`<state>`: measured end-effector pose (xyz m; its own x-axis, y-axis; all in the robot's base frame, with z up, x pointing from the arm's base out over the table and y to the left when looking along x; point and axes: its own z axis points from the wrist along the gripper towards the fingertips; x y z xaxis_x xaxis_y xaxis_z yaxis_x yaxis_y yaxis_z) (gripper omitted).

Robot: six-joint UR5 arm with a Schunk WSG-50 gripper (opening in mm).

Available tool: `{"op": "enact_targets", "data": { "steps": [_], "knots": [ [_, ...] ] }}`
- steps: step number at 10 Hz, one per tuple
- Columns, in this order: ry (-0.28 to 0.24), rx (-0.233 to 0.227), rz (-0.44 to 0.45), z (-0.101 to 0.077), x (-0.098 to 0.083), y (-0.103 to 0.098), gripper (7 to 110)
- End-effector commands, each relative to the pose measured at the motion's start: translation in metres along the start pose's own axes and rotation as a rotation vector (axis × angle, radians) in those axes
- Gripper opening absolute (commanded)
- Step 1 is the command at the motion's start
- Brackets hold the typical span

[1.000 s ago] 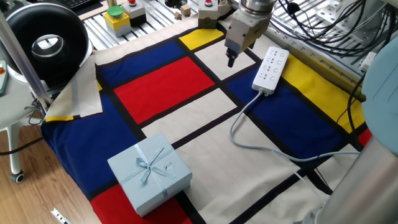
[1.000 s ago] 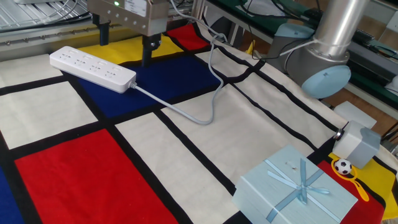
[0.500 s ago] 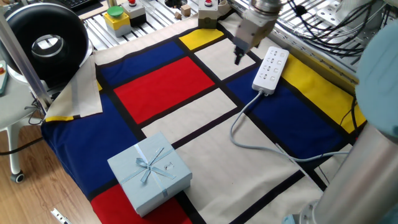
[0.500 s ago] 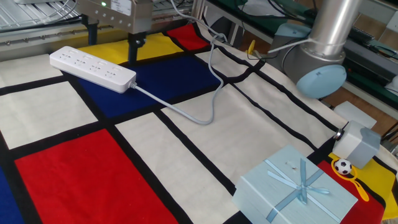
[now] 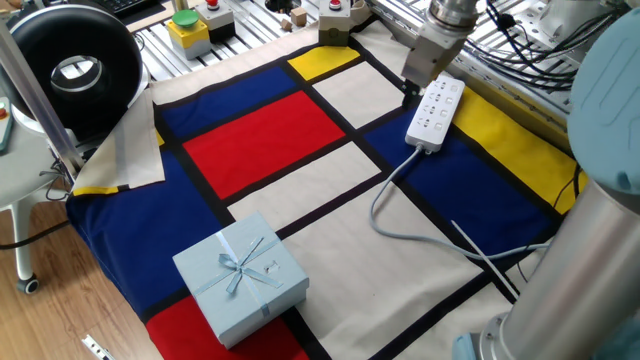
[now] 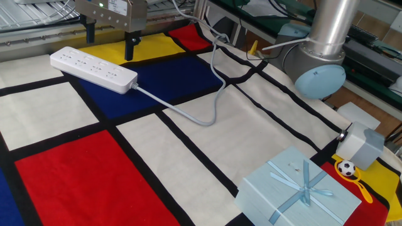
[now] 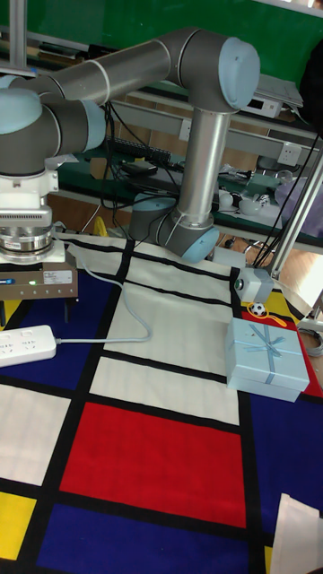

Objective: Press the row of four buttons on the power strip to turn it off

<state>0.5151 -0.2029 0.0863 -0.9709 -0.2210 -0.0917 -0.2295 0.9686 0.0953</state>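
Table draped in a cloth (image 5: 300,190) of red, blue, yellow and cream blocks edged in black; pale blue gift box (image 5: 240,275) near the front edge, well apart from the work. Power strip (image 6: 93,68) flat on the cloth, straddling a blue and a yellow block, grey cord (image 6: 201,113) trailing from one end. Gripper (image 6: 108,44) above the strip, just beyond its far long edge, fingers (image 6: 129,48) wide apart, holding nothing. Row of four buttons not resolvable against the white face. Likely a rigid, light plastic shell, prone to sliding or tipping on fabric. No grasp needed: press straight down on the top face, near its far long edge, with one fingertip.
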Motion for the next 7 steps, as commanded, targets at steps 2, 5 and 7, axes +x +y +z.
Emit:
{"op": "enact_targets", "data": {
  "steps": [2, 5, 7],
  "knots": [
    [-0.003, 0.007, 0.048, 0.010, 0.001, 0.004, 44],
    [-0.025, 0.018, 0.041, 0.016, -0.002, 0.006, 44],
    [-0.020, 0.023, 0.005, 0.016, -0.001, 0.004, 44]
  ]
}}
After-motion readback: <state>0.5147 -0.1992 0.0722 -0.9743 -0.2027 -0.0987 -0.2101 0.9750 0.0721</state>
